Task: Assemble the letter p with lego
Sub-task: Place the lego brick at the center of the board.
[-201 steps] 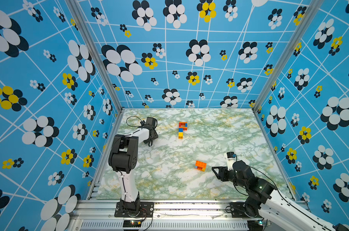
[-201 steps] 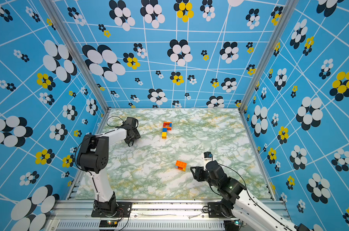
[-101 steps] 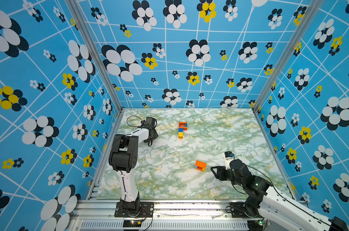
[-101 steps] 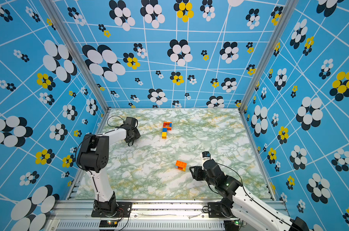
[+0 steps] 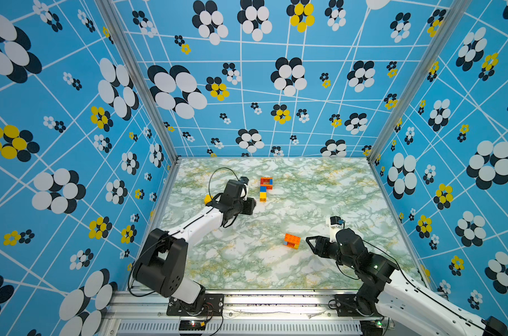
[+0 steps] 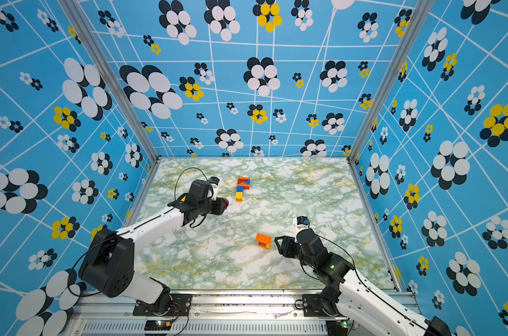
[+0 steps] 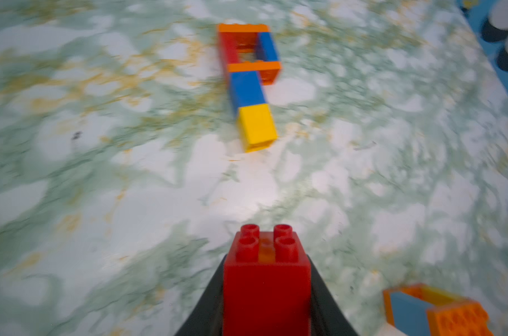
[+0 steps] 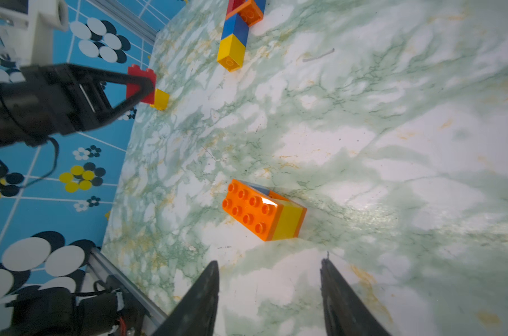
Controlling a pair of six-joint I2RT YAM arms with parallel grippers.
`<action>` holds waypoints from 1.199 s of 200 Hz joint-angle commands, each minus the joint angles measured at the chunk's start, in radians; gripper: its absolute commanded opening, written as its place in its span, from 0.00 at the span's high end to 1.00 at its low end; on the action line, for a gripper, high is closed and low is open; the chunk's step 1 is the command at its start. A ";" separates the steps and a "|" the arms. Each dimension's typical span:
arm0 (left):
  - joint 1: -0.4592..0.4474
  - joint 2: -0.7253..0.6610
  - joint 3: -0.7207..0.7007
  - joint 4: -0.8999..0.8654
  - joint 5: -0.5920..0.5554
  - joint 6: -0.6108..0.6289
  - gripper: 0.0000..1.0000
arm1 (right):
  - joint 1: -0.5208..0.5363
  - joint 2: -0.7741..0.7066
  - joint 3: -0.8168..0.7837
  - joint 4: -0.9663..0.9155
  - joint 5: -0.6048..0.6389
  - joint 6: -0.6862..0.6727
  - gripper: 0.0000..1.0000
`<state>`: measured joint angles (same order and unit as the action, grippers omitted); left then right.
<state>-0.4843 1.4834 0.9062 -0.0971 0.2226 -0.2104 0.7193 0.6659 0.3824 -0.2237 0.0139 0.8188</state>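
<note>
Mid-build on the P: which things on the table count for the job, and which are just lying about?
For the job:
- P-shaped build
- red brick, gripped in the left hand
- orange, yellow and blue clump, in front of the open right hand
- loose yellow brick

Lying about:
- thin pale scrap on the marble table

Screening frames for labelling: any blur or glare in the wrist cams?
Left wrist: motion blur smears the table and the lego letter; only the gripped red brick is fairly sharp. Right wrist: sharp, with a small glare spot on the orange brick and sheen on the table near it.
</note>
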 commanded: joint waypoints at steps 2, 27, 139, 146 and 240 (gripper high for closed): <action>-0.131 -0.064 -0.079 0.065 0.149 0.167 0.79 | 0.005 -0.023 0.039 0.047 -0.032 0.096 0.43; -0.279 -0.122 -0.146 0.137 0.155 0.252 0.79 | 0.005 -0.018 0.045 0.079 -0.066 0.151 0.44; -0.445 -0.204 -0.297 0.383 0.155 0.339 0.77 | 0.132 0.098 0.053 0.266 -0.143 0.249 0.44; -0.447 -0.205 -0.302 0.392 0.154 0.341 0.77 | 0.139 0.107 0.055 0.271 -0.143 0.247 0.44; -0.452 -0.203 -0.335 0.430 0.152 0.348 0.75 | 0.170 0.240 0.106 0.324 -0.194 0.239 0.53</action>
<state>-0.9264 1.2984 0.5972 0.2981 0.3672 0.1242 0.8787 0.8738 0.4355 0.0731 -0.1421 1.0634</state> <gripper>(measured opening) 0.353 0.498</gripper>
